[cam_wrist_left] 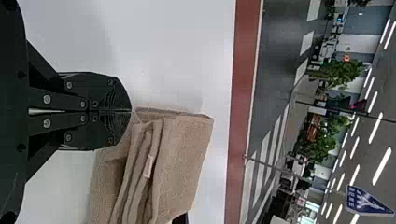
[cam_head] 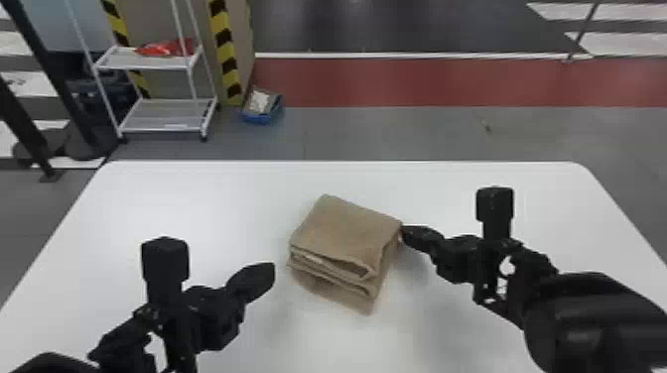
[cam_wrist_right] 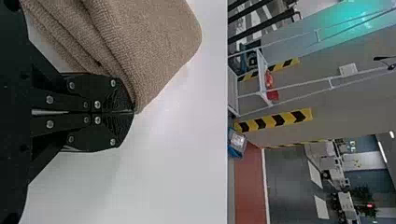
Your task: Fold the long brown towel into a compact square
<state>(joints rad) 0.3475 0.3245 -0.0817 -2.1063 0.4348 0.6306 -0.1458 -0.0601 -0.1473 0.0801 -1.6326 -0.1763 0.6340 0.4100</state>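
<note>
The brown towel (cam_head: 342, 233) lies near the middle of the white surface (cam_head: 223, 186), already folded into a thick, roughly square bundle. It sits slightly turned, with one corner pointing toward the far edge and another toward the near edge. Its layered folds face the near edge and spread a little apart; the lowest layer reaches out from under those above it. A small pale label (cam_wrist_left: 148, 166) shows among the layers in the left wrist view.

The right gripper (cam_head: 405, 233) is at the bundle's right-hand corner. Its fingers are closed together at the tips, pinching the very end of that corner; in the right wrist view the cloth narrows to a point there.

The left gripper (cam_head: 273, 272) is over the surface just beside the towel's left side, with a small gap between them. Its fingers are pressed together and hold nothing.

Beyond the surface's far left corner, a white shelf rack (cam_head: 159, 62) stands on the floor with a red item (cam_head: 166, 48) on its upper shelf. A blue box (cam_head: 262, 118) is on the floor to the rack's right.
</note>
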